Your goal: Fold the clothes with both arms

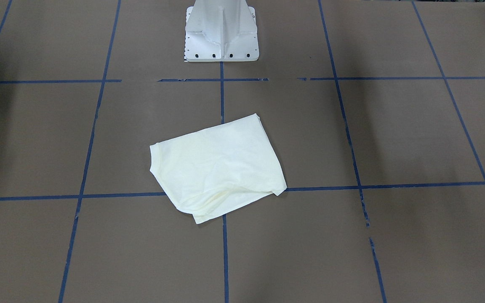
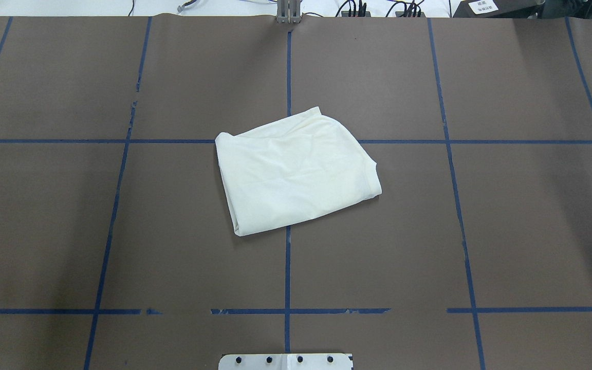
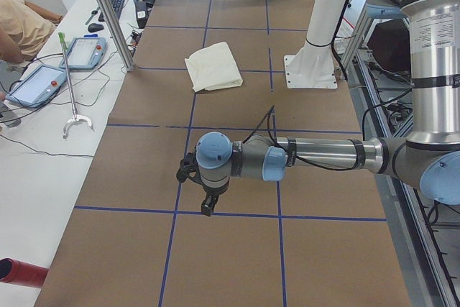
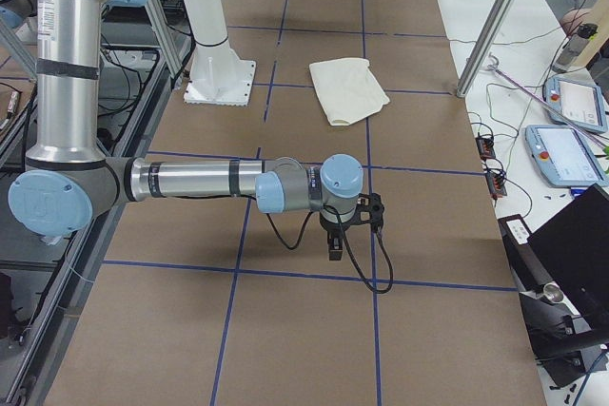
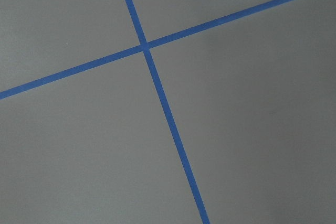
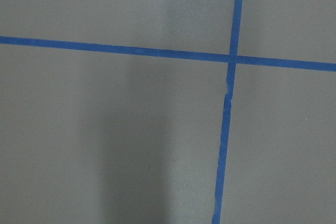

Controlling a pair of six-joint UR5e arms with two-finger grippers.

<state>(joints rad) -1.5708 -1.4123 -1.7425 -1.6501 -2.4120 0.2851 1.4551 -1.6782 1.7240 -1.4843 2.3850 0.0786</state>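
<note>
The clothes are one cream-white shirt [image 1: 217, 164], folded into a compact slanted rectangle with its plain side up near the middle of the brown table [image 2: 293, 172]. No print shows. Both arms are away from it, out toward the table's ends. The left gripper [image 3: 208, 206] points down over a blue tape line, far from the shirt [image 3: 213, 67]. Likewise, the right gripper [image 4: 335, 246] hangs low over the table, well short of the shirt [image 4: 348, 90]. From these side views I cannot tell whether either is open or shut. Both wrist views show only bare table and tape.
The white pedestal base [image 1: 221, 33] stands behind the shirt. Blue tape lines [image 2: 287, 267] grid the table. A person [image 3: 21, 26], teach pendants [image 3: 36, 84] and cables lie beside the long edge opposite the base. A red cylinder [image 3: 18, 272] sits off the table corner.
</note>
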